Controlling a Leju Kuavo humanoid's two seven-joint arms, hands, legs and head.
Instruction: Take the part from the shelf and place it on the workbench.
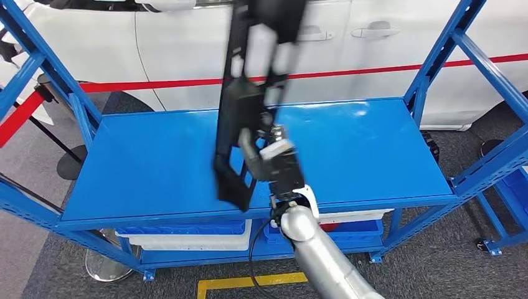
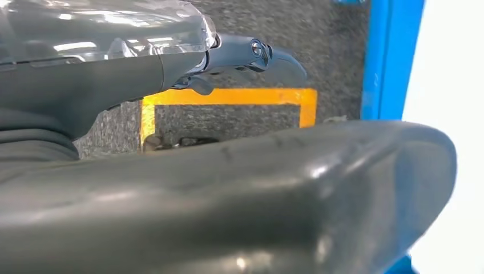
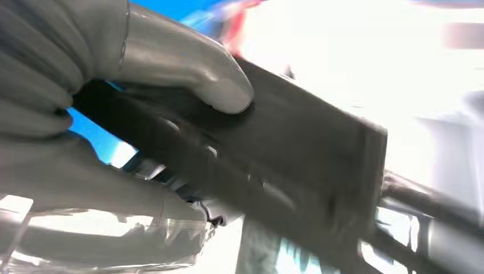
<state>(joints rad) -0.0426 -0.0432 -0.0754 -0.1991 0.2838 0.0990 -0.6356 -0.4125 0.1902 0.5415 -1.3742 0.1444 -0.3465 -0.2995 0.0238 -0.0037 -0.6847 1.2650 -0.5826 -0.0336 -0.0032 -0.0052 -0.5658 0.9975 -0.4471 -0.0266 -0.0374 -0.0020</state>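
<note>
A long black plastic part (image 1: 244, 106) stands nearly upright above the blue shelf board (image 1: 373, 149), its lower end just over the board's front edge. My right hand (image 1: 275, 163) grips it low on its right side, with the silver arm coming up from below. In the right wrist view the grey thumb (image 3: 194, 74) presses on the flat black part (image 3: 297, 171), and the fingers wrap it from the other side. The part is blurred in both views. My left hand (image 2: 142, 74) hangs over the floor, fingers apart and holding nothing.
Blue uprights (image 1: 436, 62) frame the shelf on both sides. White and blue bins (image 1: 187, 235) sit on the level below. A white car (image 1: 398, 37) stands behind a red barrier belt. A yellow floor marking (image 1: 249, 283) lies in front, and a stanchion base (image 1: 104, 265) at the lower left.
</note>
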